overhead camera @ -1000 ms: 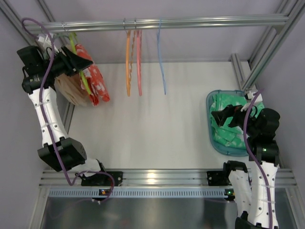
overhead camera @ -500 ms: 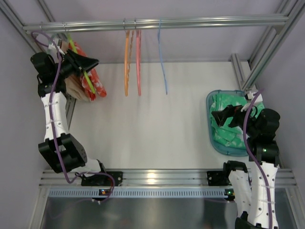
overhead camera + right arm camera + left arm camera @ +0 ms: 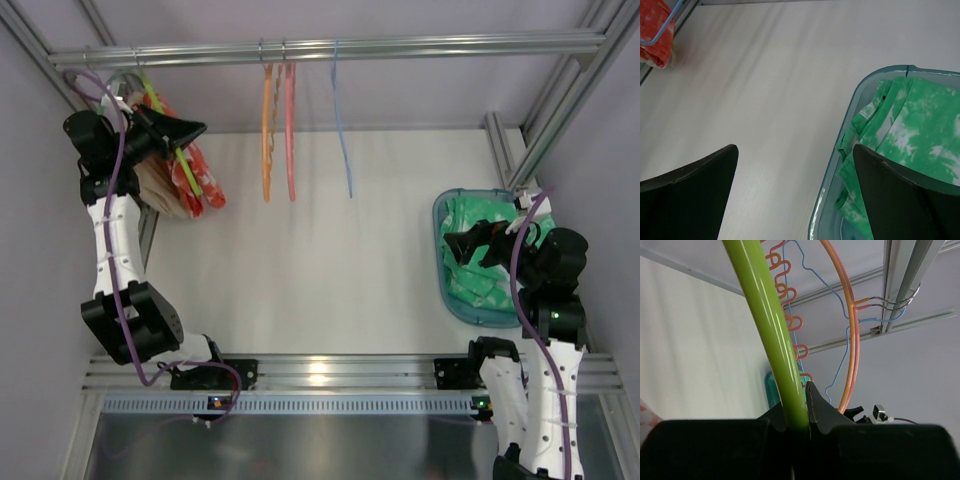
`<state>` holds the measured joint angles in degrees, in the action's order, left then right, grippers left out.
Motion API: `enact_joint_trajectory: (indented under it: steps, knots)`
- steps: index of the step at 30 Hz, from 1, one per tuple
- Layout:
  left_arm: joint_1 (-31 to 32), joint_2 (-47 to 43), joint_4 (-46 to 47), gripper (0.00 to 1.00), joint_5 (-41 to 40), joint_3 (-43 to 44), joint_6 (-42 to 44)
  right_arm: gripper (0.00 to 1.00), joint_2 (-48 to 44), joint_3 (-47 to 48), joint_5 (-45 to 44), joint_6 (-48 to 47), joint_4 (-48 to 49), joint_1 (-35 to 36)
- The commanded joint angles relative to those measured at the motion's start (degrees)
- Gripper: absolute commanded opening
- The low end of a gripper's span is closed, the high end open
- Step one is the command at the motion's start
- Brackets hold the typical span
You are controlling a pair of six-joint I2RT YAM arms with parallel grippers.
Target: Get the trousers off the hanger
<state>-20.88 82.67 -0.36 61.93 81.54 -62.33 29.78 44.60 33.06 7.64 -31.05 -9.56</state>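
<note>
Left tool (image 3: 796,412) clamped on hanger (image 3: 766,320), trousers (image 3: 203,178) beside; right tool (image 3: 796,182) spread wide.

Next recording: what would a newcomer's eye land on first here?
The left gripper, far left under the rail, clamped on the lime hanger carrying the red-orange trousers. Then the teal bin at right, full of green-and-white cloth, with the open right gripper above its rim.

You see the hanger (image 3: 765,315) only as a bar that runs out of view above the left pincer (image 3: 798,412) and vanishes between its fingers. Of the trousers (image 3: 646,416), just a red sliver shows left of that pincer; from above, the pincer covers their middle.
</note>
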Motion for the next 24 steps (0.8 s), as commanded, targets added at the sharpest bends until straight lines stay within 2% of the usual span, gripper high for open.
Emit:
enact_joint_trajectory:
  steps: [1,6,16,17,22,24]
  knots:
    - [1.3,-6.4,14.5,0.00,-0.4,2.0,1.9,0.99,0.2,-0.4,0.5,-0.2,2.4,-0.4]
    - [3.2,-7.9,19.0,0.00,-0.5,2.7,3.6,0.99,0.4,-0.6,0.8,0.4,3.0,-0.3]
    - [8.2,-6.6,20.0,0.00,1.3,5.7,18.0,0.99,0.2,-0.5,0.9,0.2,2.8,-0.4]
    - [8.5,-6.6,20.0,0.00,-1.0,5.7,18.2,0.99,0.2,-0.5,0.8,0.3,2.6,-0.3]
    - [8.8,-4.5,20.4,0.00,-2.8,7.4,5.4,0.99,-0.4,-0.4,0.3,-0.2,2.0,-0.4]
    - [9.0,-5.3,24.7,0.00,-3.0,6.2,2.7,0.99,-0.4,-0.7,0.3,-0.3,2.0,-0.4]
